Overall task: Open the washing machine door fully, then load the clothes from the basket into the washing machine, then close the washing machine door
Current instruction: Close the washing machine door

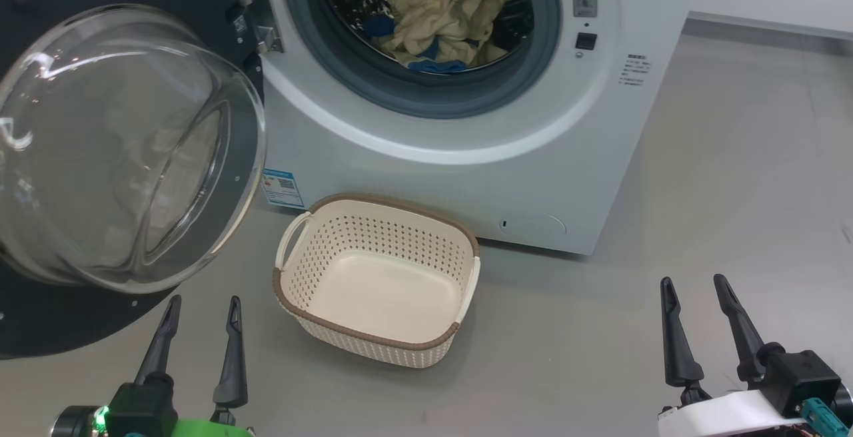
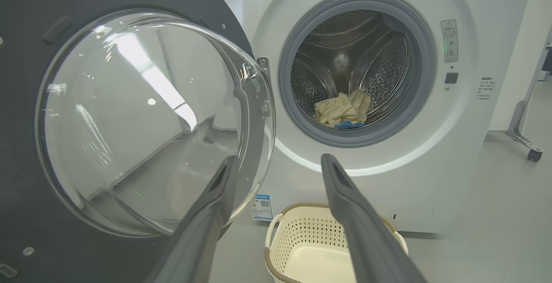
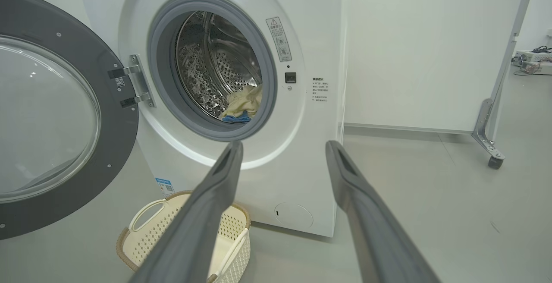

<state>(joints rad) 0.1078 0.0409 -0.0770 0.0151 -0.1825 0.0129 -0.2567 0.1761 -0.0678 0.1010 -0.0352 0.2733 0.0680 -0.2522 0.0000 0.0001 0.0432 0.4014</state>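
Note:
The white washing machine (image 1: 466, 177) stands ahead with its round door (image 1: 113, 150) swung wide open to the left, glass bowl bulging toward me. The cream-yellow and blue clothes (image 1: 446, 20) lie inside the steel drum, also seen as clothes (image 2: 343, 109) and clothes (image 3: 241, 104). On the floor before the machine sits the cream basket (image 1: 293, 290) with nothing in it. My left gripper (image 1: 203, 314) hovers open at the lower left, just below the door. Low on the right my right gripper (image 1: 696, 290) is open over bare floor. Both hold nothing.
Grey floor stretches to the right of the machine. A white partition wall on a metal foot with a caster (image 3: 493, 162) stands at the right. The open door (image 2: 129, 119) crowds the left side, close to my left fingers (image 2: 215, 205).

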